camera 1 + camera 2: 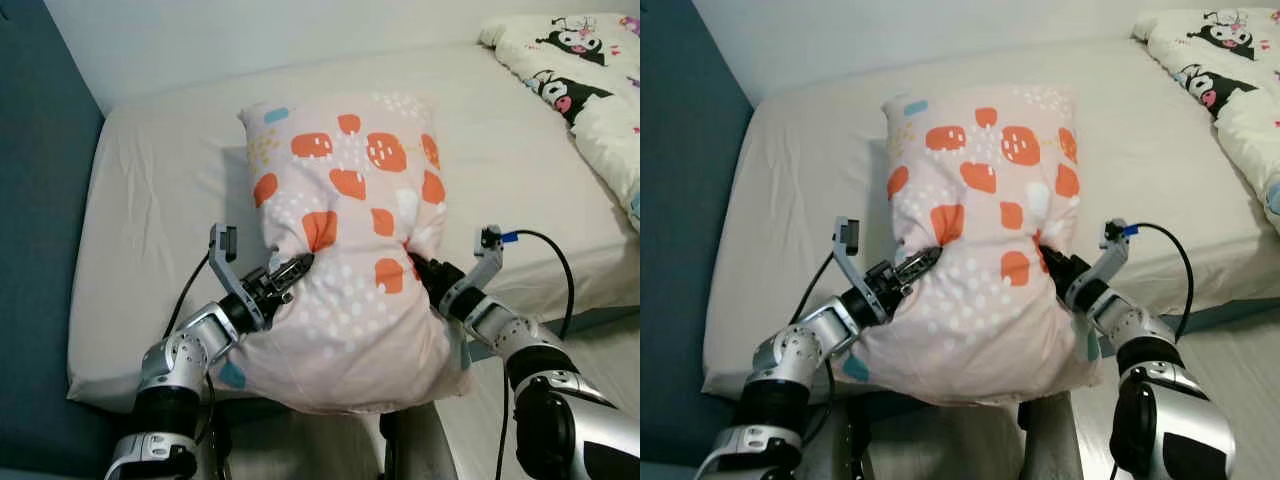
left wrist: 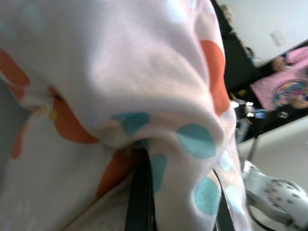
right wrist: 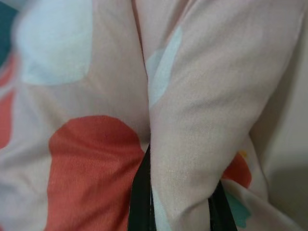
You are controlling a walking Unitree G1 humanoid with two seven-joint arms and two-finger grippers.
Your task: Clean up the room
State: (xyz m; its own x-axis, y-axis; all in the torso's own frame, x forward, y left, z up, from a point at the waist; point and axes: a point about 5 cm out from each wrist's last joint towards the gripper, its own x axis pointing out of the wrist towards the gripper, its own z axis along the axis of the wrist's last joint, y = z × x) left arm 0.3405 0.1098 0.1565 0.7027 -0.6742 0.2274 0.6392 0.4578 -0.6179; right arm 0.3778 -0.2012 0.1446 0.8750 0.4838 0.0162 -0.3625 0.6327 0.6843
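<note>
Your left tool (image 1: 292, 270) and right tool (image 1: 420, 268) each pinched a fold of the pillow (image 1: 350, 230), one on each side. The pillow lay on the bed (image 1: 150, 190) near its front edge, hanging off a little. You needed to push both sides evenly and let go only once it lay flat.

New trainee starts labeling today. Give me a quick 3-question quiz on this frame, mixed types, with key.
1. True or false: the pillow lies flat on the mattress, untouched.
2. Which grippers pinch the pillow? A) left only B) right only C) both
3. Fill in: the cartoon-print blanket lies on the robot's ____ side.

Key:
1. False. The left gripper and right gripper grip its sides, its near end hanging off the bed.
2. C. Wrist views show fabric bunched between the fingers.
3. right
</note>
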